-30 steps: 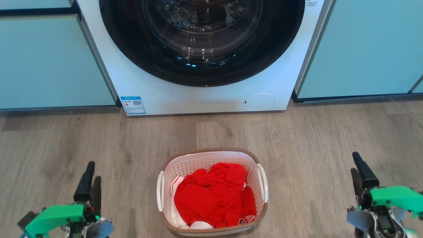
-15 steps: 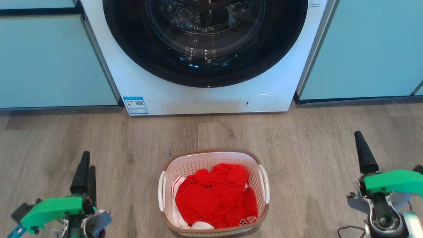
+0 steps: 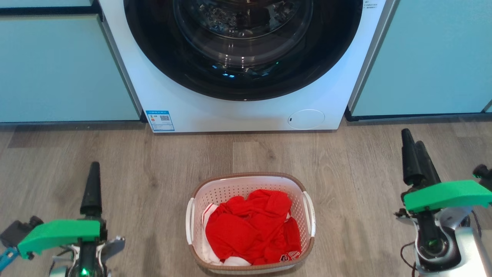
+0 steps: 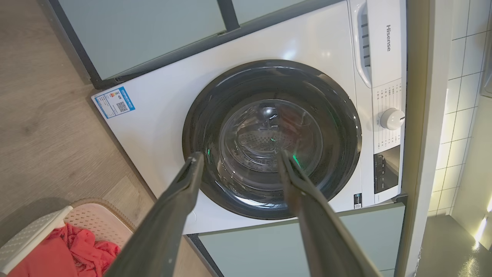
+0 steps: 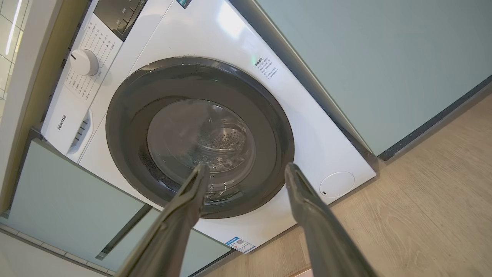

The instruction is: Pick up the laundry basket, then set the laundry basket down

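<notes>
Plastic laundry basket (image 3: 230, 190) holds cloth (image 3: 246, 234); the wood-grain floor (image 3: 153, 173) looks matt.

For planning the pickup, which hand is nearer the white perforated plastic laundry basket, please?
Left, narrowly: left hand left of the basket; right hand right of it, farther forward.

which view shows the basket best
The head view: the whole basket sits on the floor, rim, both sides and red clothes plain. The left wrist view catches one corner. The right wrist view looks at the washer.
</notes>
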Robot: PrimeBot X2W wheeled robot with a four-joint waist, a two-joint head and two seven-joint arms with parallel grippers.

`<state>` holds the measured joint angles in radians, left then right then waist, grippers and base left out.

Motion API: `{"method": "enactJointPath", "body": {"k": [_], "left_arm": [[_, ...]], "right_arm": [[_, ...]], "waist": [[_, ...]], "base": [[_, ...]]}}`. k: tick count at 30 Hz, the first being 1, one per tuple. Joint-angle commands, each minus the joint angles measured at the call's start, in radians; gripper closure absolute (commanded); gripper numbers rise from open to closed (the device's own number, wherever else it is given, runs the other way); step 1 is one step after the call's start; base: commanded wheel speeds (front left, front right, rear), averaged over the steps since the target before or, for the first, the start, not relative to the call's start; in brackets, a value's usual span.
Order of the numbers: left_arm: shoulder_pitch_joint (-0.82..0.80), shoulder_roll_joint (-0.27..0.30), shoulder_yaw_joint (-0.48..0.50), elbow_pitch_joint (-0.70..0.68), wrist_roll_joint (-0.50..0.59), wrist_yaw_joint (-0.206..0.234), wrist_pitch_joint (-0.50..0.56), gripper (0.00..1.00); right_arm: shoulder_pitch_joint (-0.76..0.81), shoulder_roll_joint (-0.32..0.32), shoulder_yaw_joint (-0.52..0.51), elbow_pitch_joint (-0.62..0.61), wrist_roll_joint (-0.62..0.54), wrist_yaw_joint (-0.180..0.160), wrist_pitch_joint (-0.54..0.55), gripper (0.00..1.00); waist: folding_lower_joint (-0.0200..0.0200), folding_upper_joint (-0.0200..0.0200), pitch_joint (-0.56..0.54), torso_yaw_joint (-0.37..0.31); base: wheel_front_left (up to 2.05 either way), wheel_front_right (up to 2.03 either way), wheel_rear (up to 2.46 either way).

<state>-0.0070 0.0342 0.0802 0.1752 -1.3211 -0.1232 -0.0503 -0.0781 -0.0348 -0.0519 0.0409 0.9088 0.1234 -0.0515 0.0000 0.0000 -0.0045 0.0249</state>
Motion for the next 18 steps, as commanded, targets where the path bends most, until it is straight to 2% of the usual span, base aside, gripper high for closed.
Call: {"method": "enactJointPath", "body": {"k": [1,11,18], "left_arm": [[-0.07,0.013,0.031,-0.049,0.031,-0.003,-0.013,0.0],[-0.09,0.013,0.077,-0.123,0.239,-0.004,-0.043,0.0],[-0.09,0.013,0.044,-0.182,0.41,-0.001,-0.06,0.0]], "right_arm": [[-0.067,-0.008,0.022,-0.055,-0.044,0.003,-0.013,0.0],[-0.085,-0.009,0.082,-0.104,-0.235,0.004,-0.042,0.0],[-0.088,-0.011,0.114,-0.121,-0.351,0.004,-0.06,0.0]], "waist": [[0.0,0.0,0.001,0.0],[0.0,0.0,0.003,0.002],[0.0,0.0,0.002,0.002]], "base": [[0.0,0.0,0.0],[0.0,0.0,0.0],[0.0,0.0,0.0]]}}
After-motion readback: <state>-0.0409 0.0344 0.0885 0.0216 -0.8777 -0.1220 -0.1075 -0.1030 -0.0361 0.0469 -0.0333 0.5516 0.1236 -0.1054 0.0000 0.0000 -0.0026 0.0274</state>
